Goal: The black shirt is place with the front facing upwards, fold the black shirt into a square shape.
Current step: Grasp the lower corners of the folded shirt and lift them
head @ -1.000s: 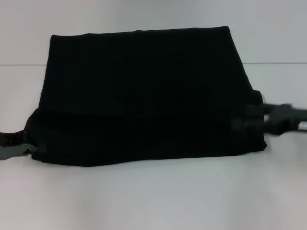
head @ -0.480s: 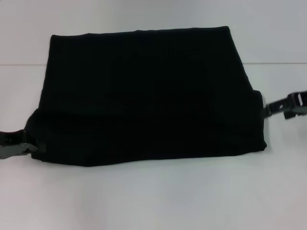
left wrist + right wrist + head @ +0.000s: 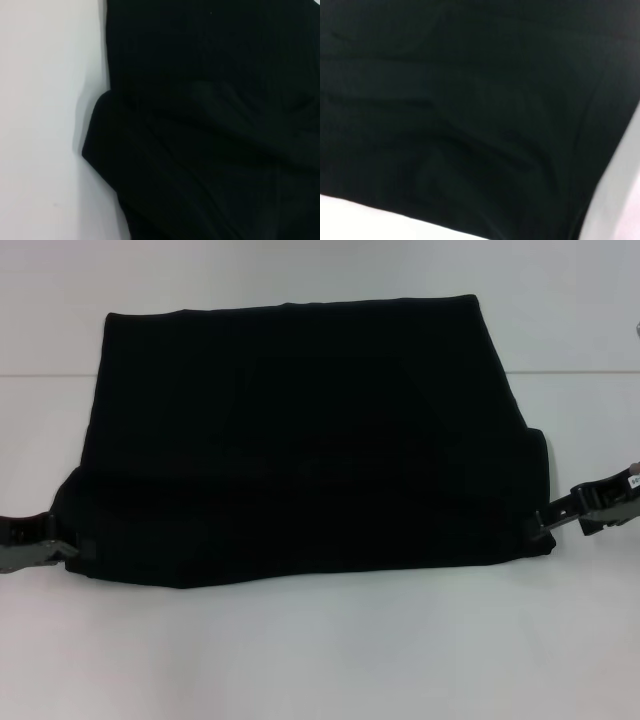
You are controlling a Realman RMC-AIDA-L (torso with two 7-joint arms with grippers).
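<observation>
Black shirt (image 3: 300, 440): lies folded into a broad block on the white table (image 3: 320, 660), plain side up, with a doubled band of cloth along its near edge.
Left gripper (image 3: 55, 548): low at the shirt's near left corner, its tip touching the folded edge; whether the fingers are apart or together cannot be told.
Right gripper (image 3: 548, 521): at the near right corner, tip against the cloth; finger state likewise cannot be told.
Wrist views: black fabric (image 3: 210, 125) (image 3: 470, 110) fills both, table showing at the margins.
</observation>
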